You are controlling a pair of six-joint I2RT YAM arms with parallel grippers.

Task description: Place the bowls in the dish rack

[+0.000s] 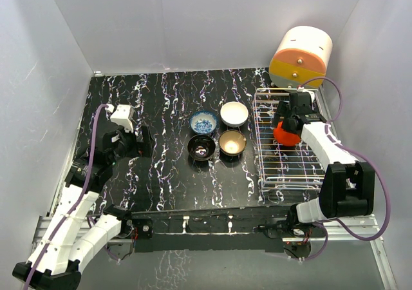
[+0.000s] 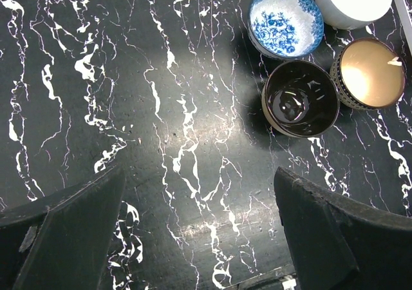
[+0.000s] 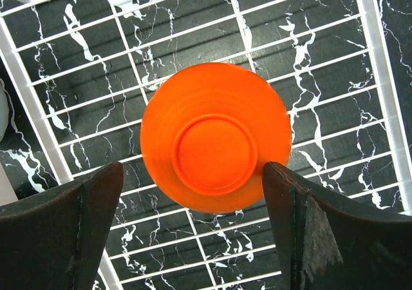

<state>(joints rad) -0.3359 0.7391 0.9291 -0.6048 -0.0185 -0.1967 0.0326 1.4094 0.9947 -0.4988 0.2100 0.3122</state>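
1. While checking the right side, find the right gripper (image 3: 193,166) spread wide above the dish rack (image 1: 288,174), flanking the red bowl (image 3: 214,137) and apparently gripping nothing.
2. Note that bowl lying bottom-up on the wires, probably to drain.
3. See the left gripper (image 2: 198,174) equally wide and empty over the table (image 2: 129,109), idle and not lined up for even the nearest, the black bowl (image 2: 300,98).
4. Count the blue-and-white bowl (image 2: 286,20), white bowl (image 2: 354,0) and tan-gold bowl (image 2: 368,73) beside it, outside the rack.

Black marbled tabletop (image 1: 161,116) lies wide open on the left. Centre is crowded: blue-patterned bowl (image 1: 203,122), white bowl (image 1: 234,114), black-lined bowl (image 1: 201,148), tan-gold bowl (image 1: 232,143), rims nearly touching. Silver wire rack (image 1: 277,167): upturned red bowl (image 1: 285,135) mid-grid, near rows free.
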